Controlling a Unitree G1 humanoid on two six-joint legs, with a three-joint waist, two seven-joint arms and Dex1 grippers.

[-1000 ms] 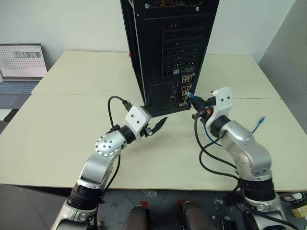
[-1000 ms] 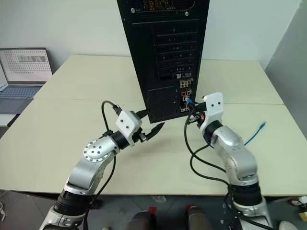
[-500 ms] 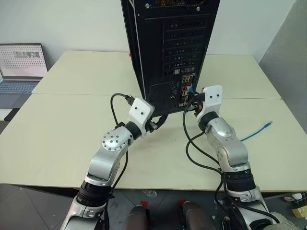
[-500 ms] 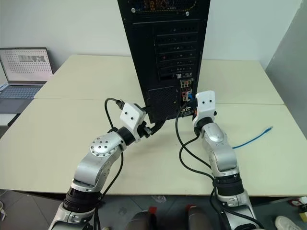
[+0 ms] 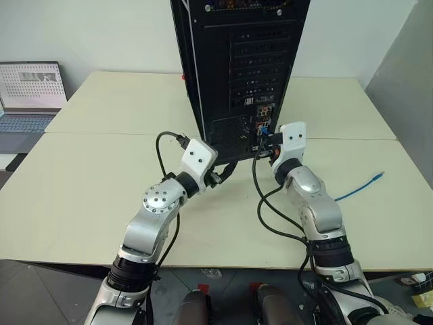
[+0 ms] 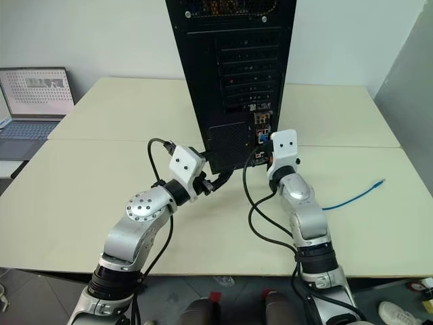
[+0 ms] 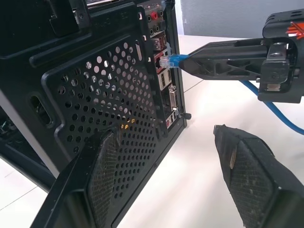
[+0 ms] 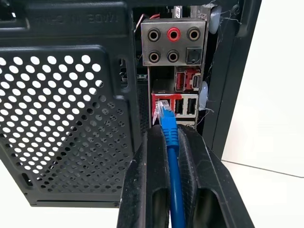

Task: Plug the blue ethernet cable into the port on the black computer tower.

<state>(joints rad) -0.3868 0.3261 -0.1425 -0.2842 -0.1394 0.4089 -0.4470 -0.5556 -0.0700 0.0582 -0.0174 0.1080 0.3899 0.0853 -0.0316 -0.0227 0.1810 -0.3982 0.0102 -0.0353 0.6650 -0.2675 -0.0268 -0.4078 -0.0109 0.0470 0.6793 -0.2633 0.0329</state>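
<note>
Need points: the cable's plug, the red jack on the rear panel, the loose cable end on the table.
plug [image 8: 163, 110], right wrist view, clear tip by the panel.
red jack [image 8: 174, 33], right wrist view, its centre hole.
loose cable end [image 5: 379, 175], left eye view, far tip lying on the table [image 5: 101, 183].

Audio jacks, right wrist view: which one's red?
The top-middle audio jack above the blue ethernet cable; the other four round ones are black-ringed.

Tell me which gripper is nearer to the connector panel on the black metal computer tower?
Right. The right gripper holds the blue cable's plug at the connector panel; the left gripper, open, sits by the perforated vent grille.
</note>
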